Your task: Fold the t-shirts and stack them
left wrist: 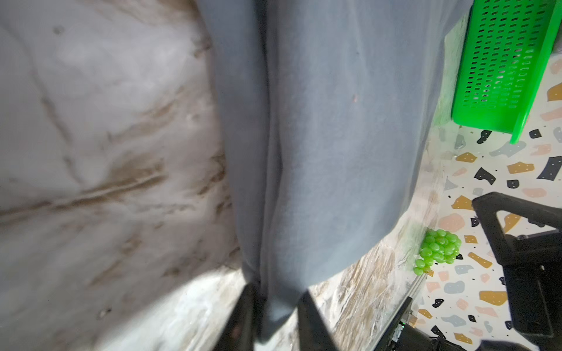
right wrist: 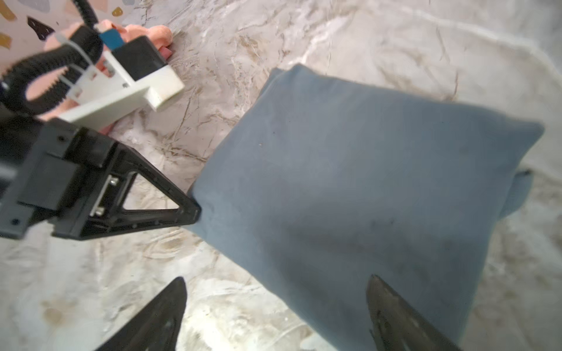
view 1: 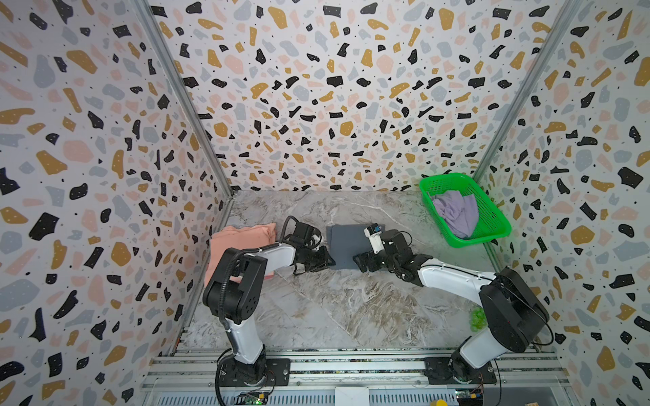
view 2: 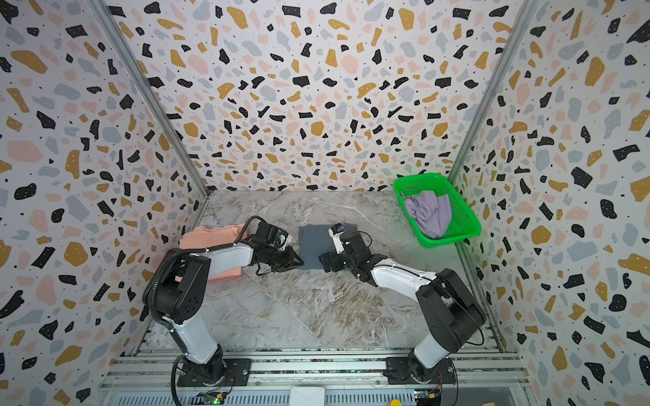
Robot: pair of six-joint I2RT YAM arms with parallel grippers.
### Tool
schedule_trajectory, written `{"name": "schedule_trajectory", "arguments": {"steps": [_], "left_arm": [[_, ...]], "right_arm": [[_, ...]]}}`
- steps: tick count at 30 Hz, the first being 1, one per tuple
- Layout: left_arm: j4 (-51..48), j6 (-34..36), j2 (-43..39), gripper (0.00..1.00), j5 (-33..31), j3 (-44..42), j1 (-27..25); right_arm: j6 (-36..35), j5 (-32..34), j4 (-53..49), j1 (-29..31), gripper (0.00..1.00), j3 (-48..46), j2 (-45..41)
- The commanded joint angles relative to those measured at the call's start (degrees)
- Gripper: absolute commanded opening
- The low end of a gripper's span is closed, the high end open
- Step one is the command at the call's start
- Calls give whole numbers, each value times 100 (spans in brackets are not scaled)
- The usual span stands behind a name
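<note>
A dark slate-grey t-shirt (view 1: 346, 246) (view 2: 314, 246) lies folded into a rectangle at mid-table. My left gripper (view 1: 329, 262) (view 2: 300, 262) (left wrist: 276, 291) is shut on its near left corner, and the cloth (left wrist: 319, 152) bunches between the jaws. My right gripper (view 1: 357, 262) (view 2: 325, 262) (right wrist: 275, 279) stands open at the shirt's near right edge, one finger over the cloth (right wrist: 349, 182) and one over bare table. A salmon-pink t-shirt (view 1: 242, 239) (view 2: 211, 235) (right wrist: 152, 33) lies folded at the left wall, partly under the left arm. A pale lilac t-shirt (view 1: 457, 211) (view 2: 429, 211) is crumpled in the basket.
The bright green mesh basket (view 1: 489, 211) (view 2: 460, 214) (left wrist: 501, 60) sits at the back right corner. A bunch of green grapes (view 1: 477, 318) (left wrist: 438, 250) lies by the right wall beside the right arm. Patterned walls close three sides; a metal rail runs along the front.
</note>
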Motion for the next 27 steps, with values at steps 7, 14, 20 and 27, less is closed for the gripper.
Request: {"name": "schedule_trajectory", "arguments": {"steps": [7,14,20,27], "left_arm": [[-548,-191,-233,0,580,807,-16],[-1060,-39,-127,0,766,1119,-35],[-1417,99,-56,0,961,1252,-35],[-1371,-86,-29,7,1047,1315,-26]], "right_arm": [[-1526,1068,896,861,94,12,434],[-1942,1581,1325,961,91,411,1086],[-2109,2152,1657,996,86,729,1460],[-1981,1892,1591,1015,27,862,1671]]}}
